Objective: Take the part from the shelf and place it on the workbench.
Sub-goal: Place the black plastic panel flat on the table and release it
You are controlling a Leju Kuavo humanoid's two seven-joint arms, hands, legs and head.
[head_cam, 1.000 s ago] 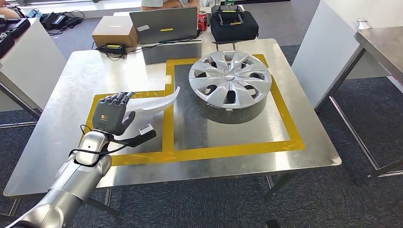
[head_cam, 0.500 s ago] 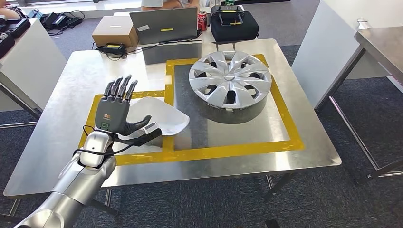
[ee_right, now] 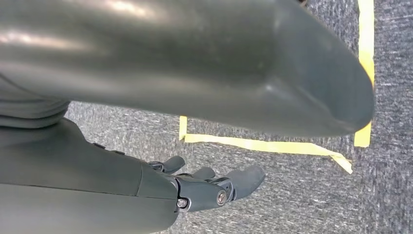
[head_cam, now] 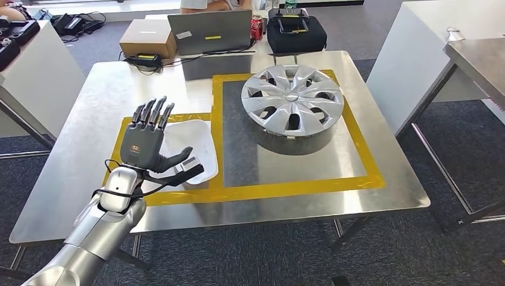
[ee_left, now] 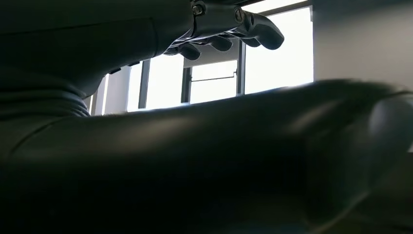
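At the left of the head view, the left hand (head_cam: 143, 143) is standing upright over the workbench (head_cam: 77, 149), its fingers (head_cam: 152, 113) spread and pointing up and its thumb out to the side: it is released and grasping nothing. Just beside it, toward the middle of the table, the white part (head_cam: 190, 143) is lying flat on the steel inside the smaller yellow tape square (head_cam: 178, 193), its near edge partly hidden behind the thumb and the wrist's cable clip (whether anything is touching it there I cannot tell). Further right, a silver wheel cover (head_cam: 292, 98) is sitting on a dark base in the larger taped square. Beyond it, a laptop (head_cam: 208, 31), a cardboard box (head_cam: 147, 37), a red can (head_cam: 256, 27) and a black case (head_cam: 296, 31) are lining the far edge.

The part looks delivered, so the step in hand is probably the withdrawal. Doing it well means lifting the hand straight up and back toward the body with the fingers kept wide, so nothing is catching the light shell and dragging it across the tape.

The right hand (ee_right: 214, 187) is hanging over grey carpet, fingers loosely apart, carrying nothing.
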